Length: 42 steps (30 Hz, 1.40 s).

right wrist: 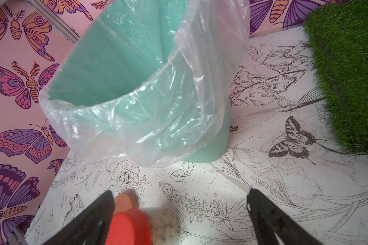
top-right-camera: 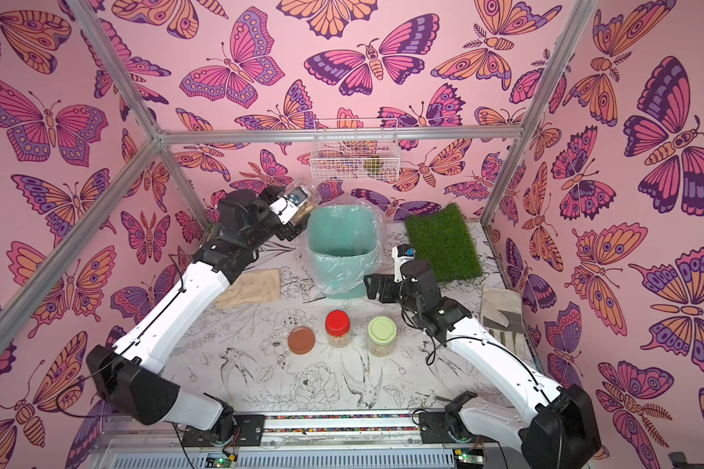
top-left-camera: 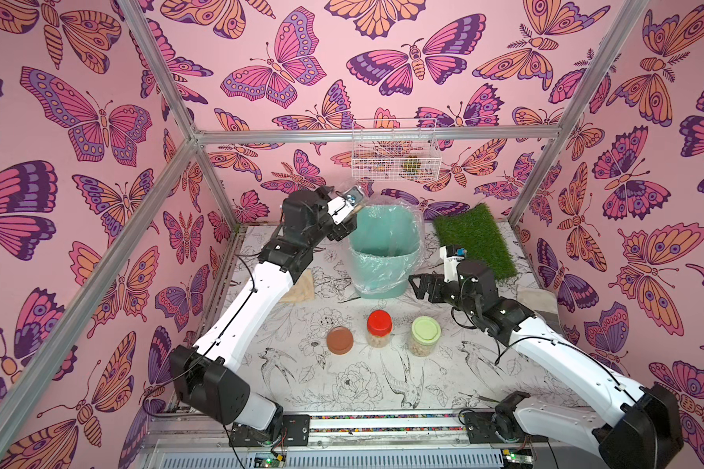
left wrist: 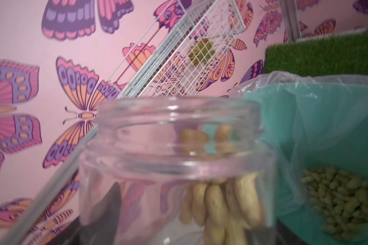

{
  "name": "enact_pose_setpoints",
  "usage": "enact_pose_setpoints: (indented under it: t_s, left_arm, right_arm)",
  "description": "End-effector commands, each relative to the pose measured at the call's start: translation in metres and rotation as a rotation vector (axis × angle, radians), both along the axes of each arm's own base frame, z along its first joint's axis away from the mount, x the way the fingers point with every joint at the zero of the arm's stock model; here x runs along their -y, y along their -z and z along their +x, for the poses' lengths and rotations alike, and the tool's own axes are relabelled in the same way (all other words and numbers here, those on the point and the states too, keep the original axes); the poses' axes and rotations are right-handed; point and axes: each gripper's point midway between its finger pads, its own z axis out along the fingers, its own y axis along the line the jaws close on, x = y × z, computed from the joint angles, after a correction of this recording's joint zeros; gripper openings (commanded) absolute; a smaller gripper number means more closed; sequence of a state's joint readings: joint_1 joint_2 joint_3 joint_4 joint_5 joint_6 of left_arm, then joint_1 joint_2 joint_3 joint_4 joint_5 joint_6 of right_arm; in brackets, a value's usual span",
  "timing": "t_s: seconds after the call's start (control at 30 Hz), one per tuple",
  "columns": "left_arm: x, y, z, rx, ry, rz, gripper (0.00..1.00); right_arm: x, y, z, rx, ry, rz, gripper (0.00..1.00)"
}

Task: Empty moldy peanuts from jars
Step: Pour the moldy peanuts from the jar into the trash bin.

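My left gripper [top-left-camera: 342,213] is shut on an open clear jar [top-left-camera: 348,199], tilted with its mouth toward the left rear rim of the mint-green bin [top-left-camera: 385,254]. In the left wrist view this jar [left wrist: 179,159] still holds moldy peanuts [left wrist: 221,201], and more peanuts [left wrist: 338,201] lie in the bin's liner. Its brown lid [top-left-camera: 339,340] lies flat on the table. Beside the lid stand a red-lidded jar [top-left-camera: 379,328] and a green-lidded jar [top-left-camera: 425,336], both with peanuts inside. My right gripper [top-left-camera: 417,286] hovers open just right of the bin, its jaws empty [right wrist: 180,192].
A green turf mat [top-left-camera: 474,239] lies at the back right. A white wire basket [top-left-camera: 395,154] hangs on the rear wall above the bin. A beige cloth [top-left-camera: 301,288] lies under my left arm, and another cloth [top-left-camera: 537,300] by the right wall.
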<state>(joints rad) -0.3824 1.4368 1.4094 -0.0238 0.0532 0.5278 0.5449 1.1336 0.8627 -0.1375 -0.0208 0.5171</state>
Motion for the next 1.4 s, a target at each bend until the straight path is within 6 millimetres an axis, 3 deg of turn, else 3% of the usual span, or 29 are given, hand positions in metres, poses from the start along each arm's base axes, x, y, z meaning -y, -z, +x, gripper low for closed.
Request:
enact_pose_setpoints:
  t_s: [0.0, 0.13, 0.27, 0.37, 0.63, 0.73, 0.8, 0.97, 1.17, 1.37]
  left_arm:
    - [-0.014, -0.037, -0.007, 0.052, -0.029, -0.461, 0.00]
    - [-0.028, -0.028, -0.012, 0.055, -0.061, -0.500, 0.00]
    - [-0.025, -0.023, -0.016, 0.071, -0.041, -0.360, 0.00]
    - [-0.011, -0.020, -0.022, 0.064, 0.043, -0.192, 0.00]
    - [0.015, -0.018, -0.027, 0.104, 0.231, 0.421, 0.00]
    - [0.020, -0.016, -0.020, 0.168, 0.265, 0.700, 0.00]
    - [0.024, -0.005, -0.012, 0.195, 0.304, 0.943, 0.00]
    - [0.044, 0.009, 0.020, 0.343, 0.348, 1.450, 0.00]
    - [0.088, 0.012, 0.021, 0.477, 0.439, 1.532, 0.00]
    - [0.097, 0.008, 0.021, 0.510, 0.445, 1.553, 0.00]
  right_arm:
    - [-0.004, -0.001, -0.002, -0.001, -0.007, 0.018, 0.99]
    - [-0.005, 0.000, -0.002, -0.006, -0.008, 0.015, 0.99]
    - [-0.006, 0.000, -0.003, -0.005, -0.009, 0.010, 0.99]
    - [-0.005, 0.002, -0.004, -0.006, -0.010, 0.008, 0.99]
    - [-0.001, 0.009, -0.007, -0.005, 0.002, 0.007, 0.99]
    - [0.001, 0.012, -0.009, -0.002, 0.010, 0.005, 0.99]
    - [0.003, 0.015, -0.009, 0.001, 0.018, 0.008, 0.99]
    - [0.007, 0.023, -0.012, -0.001, 0.033, 0.017, 0.99]
    - [0.011, 0.028, -0.012, 0.005, 0.041, -0.009, 0.99]
    - [0.011, 0.033, -0.011, 0.005, 0.041, -0.022, 0.99]
